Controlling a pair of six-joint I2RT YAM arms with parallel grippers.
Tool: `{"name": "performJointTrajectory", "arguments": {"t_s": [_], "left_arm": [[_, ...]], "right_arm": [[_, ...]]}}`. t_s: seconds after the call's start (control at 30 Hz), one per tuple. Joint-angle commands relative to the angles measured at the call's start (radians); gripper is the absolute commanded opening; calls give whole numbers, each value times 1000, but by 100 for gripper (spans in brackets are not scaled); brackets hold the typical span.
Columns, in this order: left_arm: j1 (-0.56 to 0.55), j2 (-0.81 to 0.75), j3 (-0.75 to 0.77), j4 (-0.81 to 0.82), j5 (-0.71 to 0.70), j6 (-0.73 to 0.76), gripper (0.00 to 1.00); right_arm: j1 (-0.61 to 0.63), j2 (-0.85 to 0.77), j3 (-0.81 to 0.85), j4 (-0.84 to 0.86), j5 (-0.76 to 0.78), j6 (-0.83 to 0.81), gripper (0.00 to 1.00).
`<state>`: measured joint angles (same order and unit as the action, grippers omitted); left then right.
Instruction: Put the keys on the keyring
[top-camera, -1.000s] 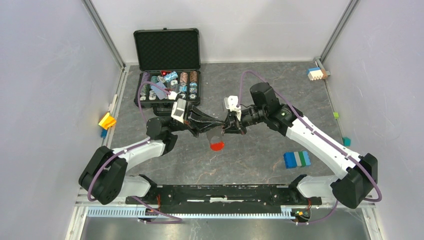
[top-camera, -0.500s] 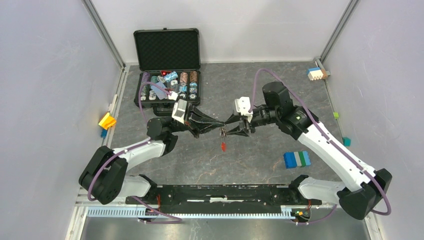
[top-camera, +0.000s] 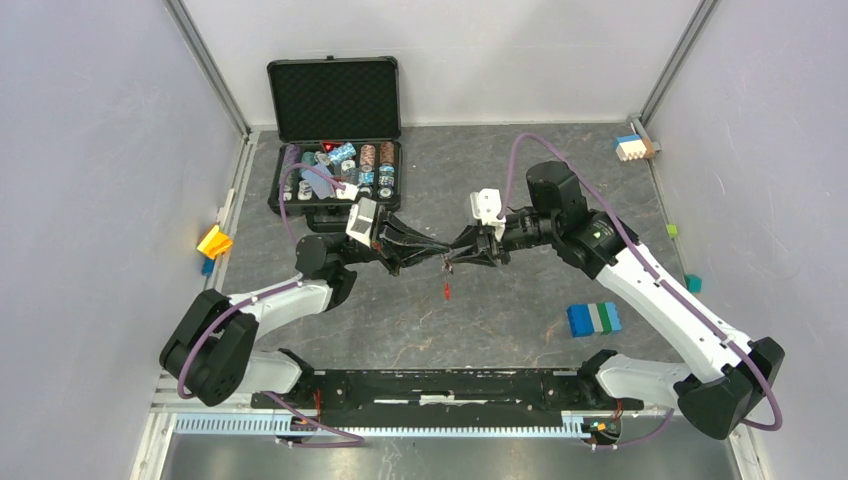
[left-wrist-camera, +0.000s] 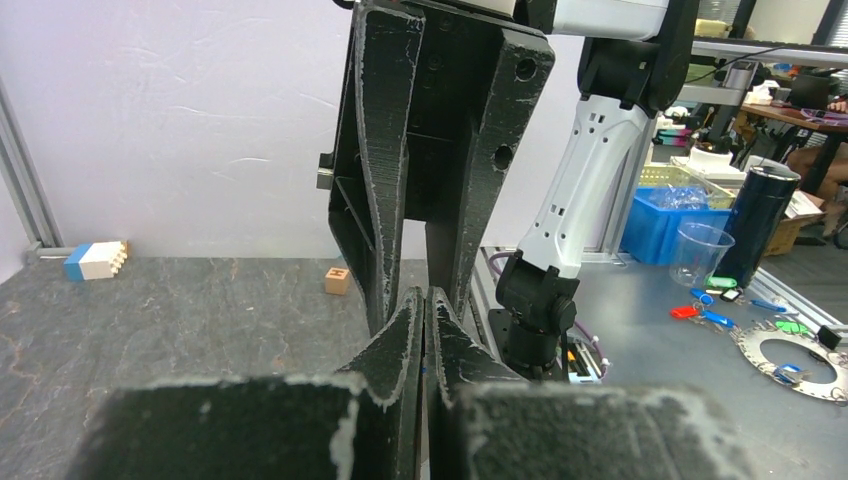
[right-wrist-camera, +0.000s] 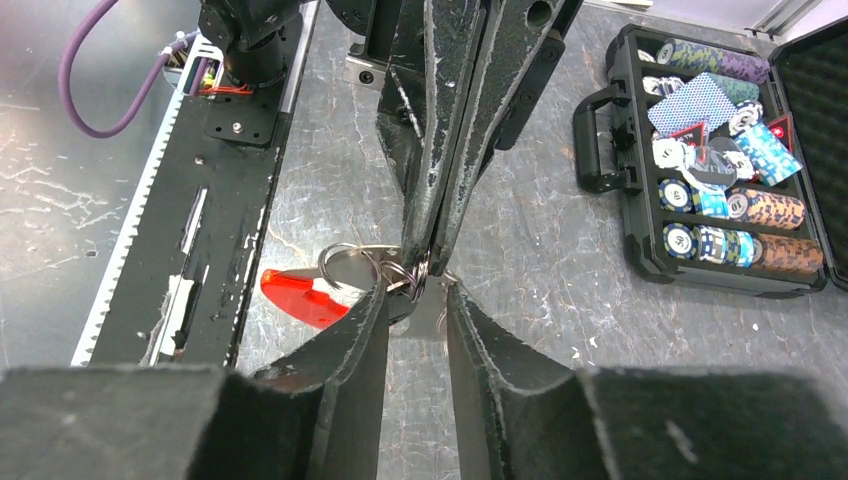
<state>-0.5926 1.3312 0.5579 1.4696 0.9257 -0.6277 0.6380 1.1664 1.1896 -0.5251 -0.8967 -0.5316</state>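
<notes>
**Left claw pinches the keyring; right claw stands spread at its rings**

Top view: the left gripper (top-camera: 438, 252) and right gripper (top-camera: 460, 258) meet tip to tip above the table. The keyring's red tag (top-camera: 446, 291) dangles just under the meeting tips, clear of both claws.

Left wrist view: the left gripper's own fingers are pressed together. The right gripper (left-wrist-camera: 425, 255) stands straight ahead, almost touching, with a narrow slit between its fingers. The keyring is hidden here.

Right wrist view: the left gripper (right-wrist-camera: 425, 250) comes in from dead ahead and pinches the keyring (right-wrist-camera: 395, 272) at its cluster of rings. The right gripper (right-wrist-camera: 417, 300) is spread, and the rings sit at the mouth of its gap. One larger ring and the tag trail sideways past one finger, with the tag's long axis pointing away from the gap. A pale metal piece in the gap may be a key blade; I cannot tell.

The next move likely turns on the rings lying straight ahead of the free right claw.
</notes>
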Motion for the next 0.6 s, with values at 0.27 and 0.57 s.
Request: {"name": "performJointTrajectory", "arguments": {"t_s": [0.27,0.57], "left_arm": [[-7,8,1,61,-3,28,2],[-6,12,-3,61,2,37,2]], "right_arm": [[-5,5,42,45,-1,38,19],[-10,-6,44,33,23,27,1]]}}
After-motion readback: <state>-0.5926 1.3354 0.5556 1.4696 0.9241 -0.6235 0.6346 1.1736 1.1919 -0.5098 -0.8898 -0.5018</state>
